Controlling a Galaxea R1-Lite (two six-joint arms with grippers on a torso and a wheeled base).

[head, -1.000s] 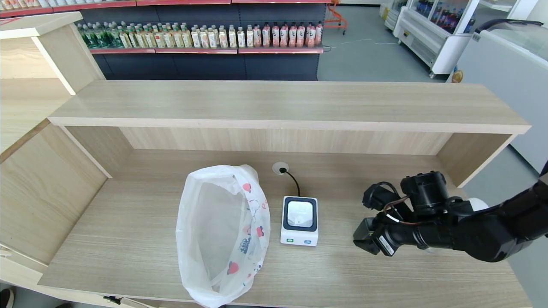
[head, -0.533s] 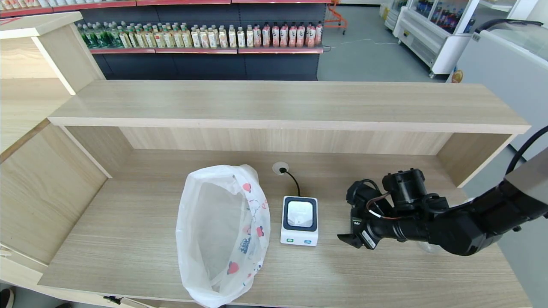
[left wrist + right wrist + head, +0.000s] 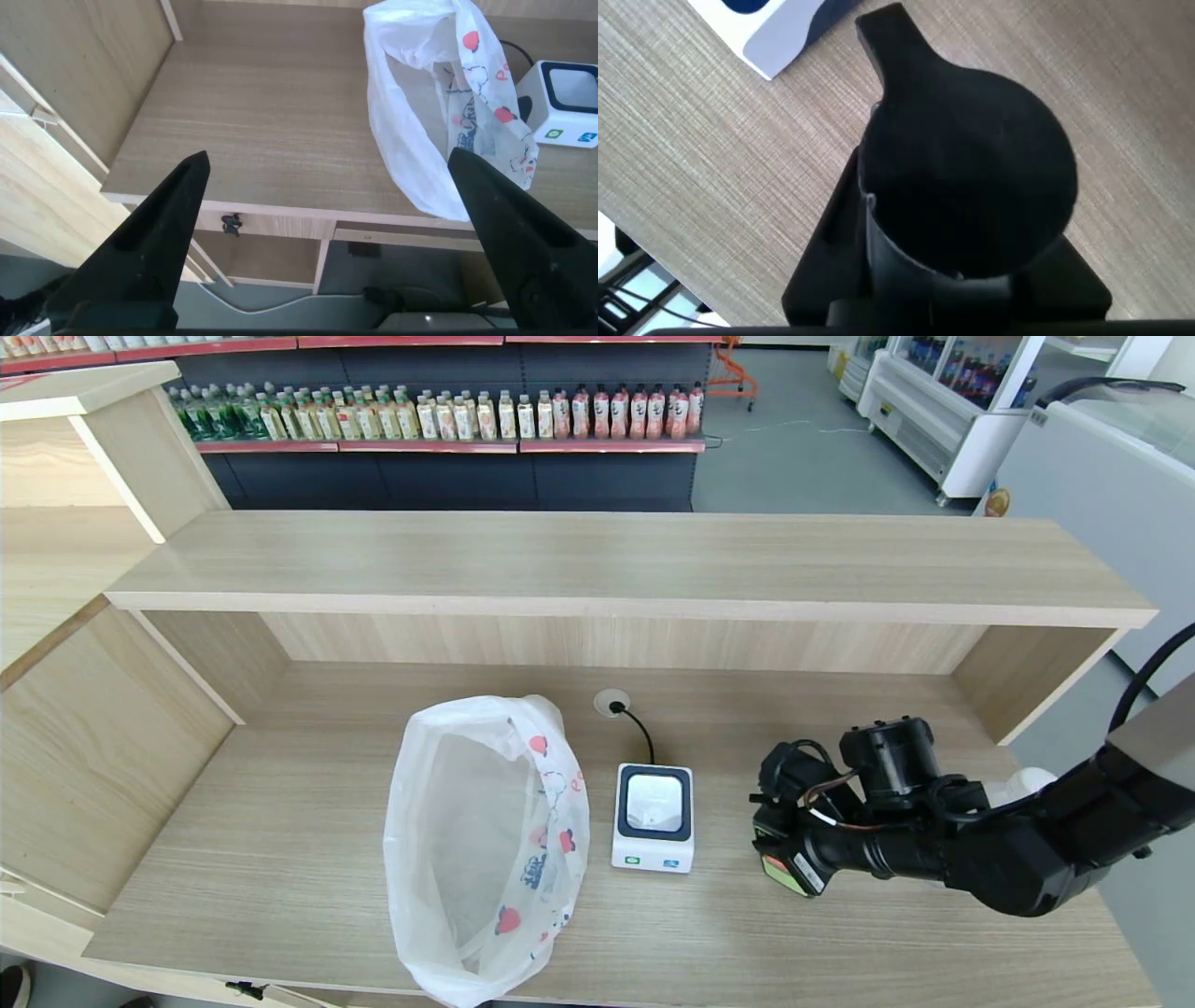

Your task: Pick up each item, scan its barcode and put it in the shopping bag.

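Note:
My right gripper (image 3: 782, 861) hovers just above the counter, right of the white barcode scanner (image 3: 653, 817), and is shut on a dark cylindrical item (image 3: 778, 875) with a red and green label. In the right wrist view the item's round black end (image 3: 971, 159) hides most of the fingers, and a corner of the scanner (image 3: 775, 28) lies close by. The white shopping bag (image 3: 485, 849) with red prints lies open-mouthed left of the scanner. My left gripper (image 3: 332, 252) is open, low in front of the counter's front edge, with the bag (image 3: 439, 121) beyond it.
A black cable (image 3: 639, 728) runs from the scanner to a hole at the back of the counter. A white rounded thing (image 3: 1022, 784) sits behind my right arm at the counter's right end. A raised shelf (image 3: 616, 569) closes the back, a side wall the left.
My right arm moved left towards the scanner, then the gripper shut on the item. The bag and the scanner have not moved.

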